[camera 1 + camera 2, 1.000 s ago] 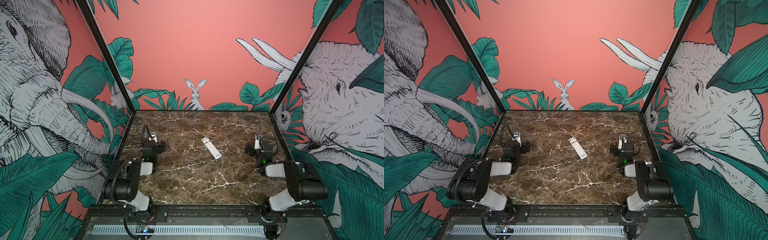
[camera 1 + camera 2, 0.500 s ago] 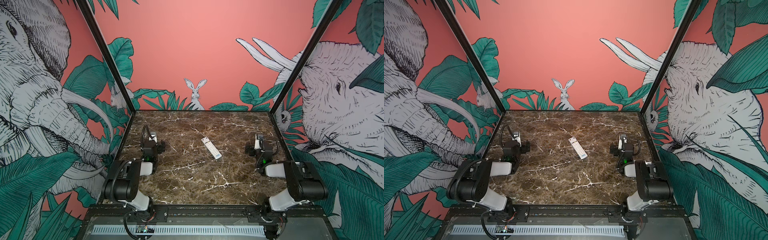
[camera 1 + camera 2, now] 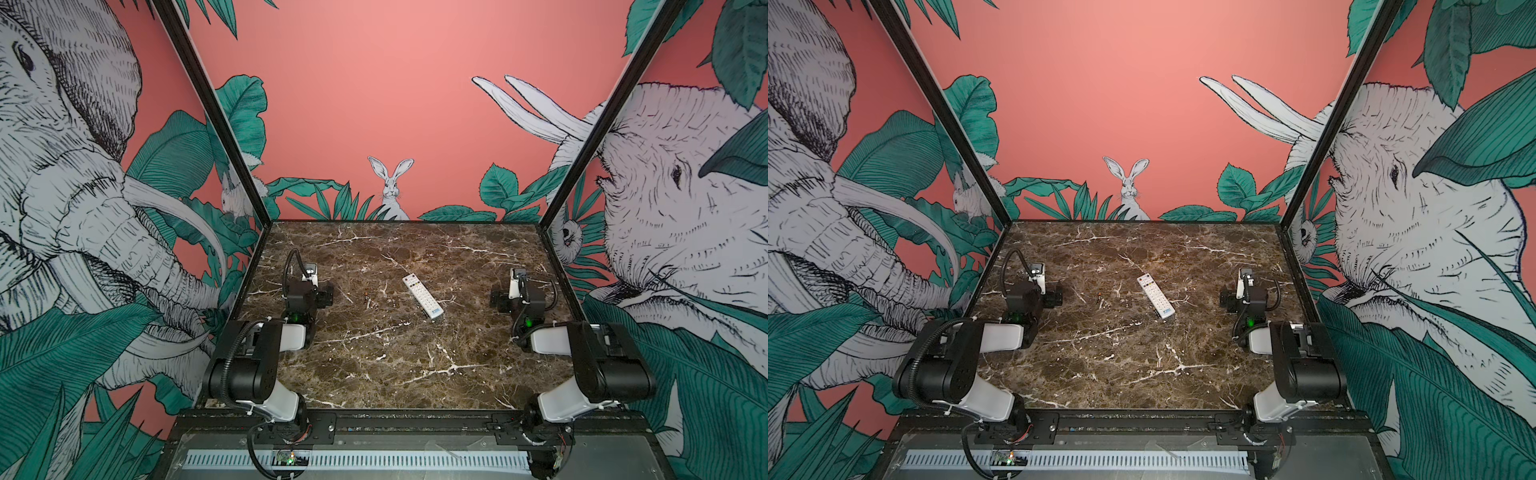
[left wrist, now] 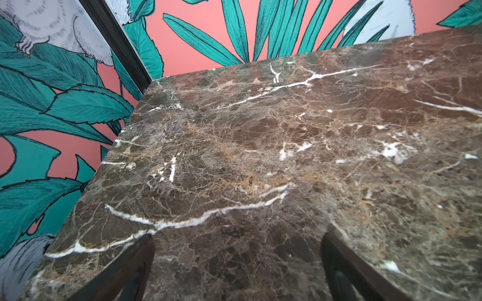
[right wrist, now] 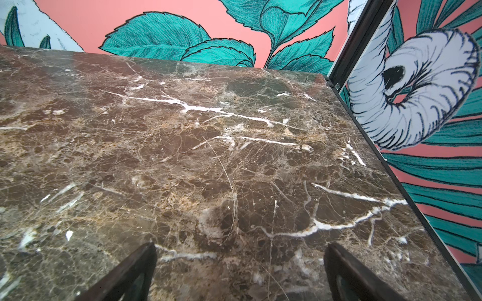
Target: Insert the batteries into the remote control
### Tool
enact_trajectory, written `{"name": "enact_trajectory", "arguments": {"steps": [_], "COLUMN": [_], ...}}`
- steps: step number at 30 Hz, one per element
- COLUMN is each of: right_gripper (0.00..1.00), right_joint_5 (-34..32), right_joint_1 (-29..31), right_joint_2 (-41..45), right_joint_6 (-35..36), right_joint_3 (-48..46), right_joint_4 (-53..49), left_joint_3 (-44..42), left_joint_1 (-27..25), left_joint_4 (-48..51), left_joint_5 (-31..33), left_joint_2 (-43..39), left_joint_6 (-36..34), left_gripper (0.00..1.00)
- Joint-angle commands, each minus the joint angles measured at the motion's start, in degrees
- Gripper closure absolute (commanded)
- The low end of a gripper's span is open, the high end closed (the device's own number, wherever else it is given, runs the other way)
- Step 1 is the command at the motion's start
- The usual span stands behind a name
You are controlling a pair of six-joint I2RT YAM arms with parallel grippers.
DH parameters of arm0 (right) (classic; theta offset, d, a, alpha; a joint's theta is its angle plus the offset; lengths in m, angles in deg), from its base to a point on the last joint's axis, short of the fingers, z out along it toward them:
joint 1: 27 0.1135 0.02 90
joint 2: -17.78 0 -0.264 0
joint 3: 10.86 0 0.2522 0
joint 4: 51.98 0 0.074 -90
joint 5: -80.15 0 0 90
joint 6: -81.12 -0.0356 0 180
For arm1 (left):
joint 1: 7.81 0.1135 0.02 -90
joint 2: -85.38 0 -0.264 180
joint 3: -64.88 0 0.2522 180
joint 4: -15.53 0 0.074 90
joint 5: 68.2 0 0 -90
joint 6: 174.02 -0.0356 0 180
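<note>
Both arms low over marble tabletop (image 3: 395, 365). On left pincer (image 4: 237, 235), dark fingers (image 4: 135, 260) spread wide apart, gripping nothing. On right pincer (image 5: 241, 245), fingers likewise apart, empty. In both top views remote control (image 3: 422, 296) (image 3: 1155, 296) lies flat between the two pincers, well apart from each, buttons up, blue-logo end toward arm bases. The batteries (image 3: 366, 297) (image 3: 1099, 296), tiny dark pair, lie between left pincer and remote control, touching neither.

arms (image 3: 249, 374): black joints, white shells | cables (image 3: 285, 270): black, looped | wrist lights (image 3: 296, 318): green
</note>
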Motion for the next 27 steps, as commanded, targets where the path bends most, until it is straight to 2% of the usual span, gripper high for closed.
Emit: {"name": "enact_trajectory", "arguments": {"steps": [1, 5, 9, 13, 18, 22, 27], "right_gripper": [0.01, 0.01, 0.01, 0.01, 0.01, 0.01, 0.01], "right_joint_5": [1.3, 2.4, 5.3, 5.9, 7.6, 10.9, 11.2], "right_joint_1": [0.3, 0.3, 0.6, 4.0, 10.7, 15.8, 23.0], "right_joint_2": [0.5, 4.7, 10.2, 14.6, 15.9, 14.1, 7.5], "right_joint_6": [0.7, 0.9, -0.1, -0.1, -0.2, -2.5, -3.9], "right_joint_3": [0.3, 2.7, 7.8, 11.0, 17.4, 21.1, 26.0], "right_joint_4": [1.7, -6.0, -22.0, -31.3, -44.1, -50.1, -54.3], "left_joint_3": [4.9, 9.6, 14.4, 21.9, 29.4, 34.7, 39.0], "left_joint_1": [0.1, -0.6, -3.4, -6.4, -9.3, -9.8, -9.9], "left_joint_4": [11.0, 20.6, 30.6, 44.5, 57.8, 66.5, 73.2], "left_joint_5": [2.6, 7.6, 16.3, 21.2, 19.0, 11.8, 2.7], "left_joint_2": [-4.2, -4.4, -5.5, -5.1, -6.1, -7.8, -9.1], "left_joint_6": [1.1, 4.1, 6.5, 10.0, 14.2, 18.3, 20.1], "left_gripper": [0.00, 0.00, 0.00, 0.00, 0.00, 0.00, 0.00]}}
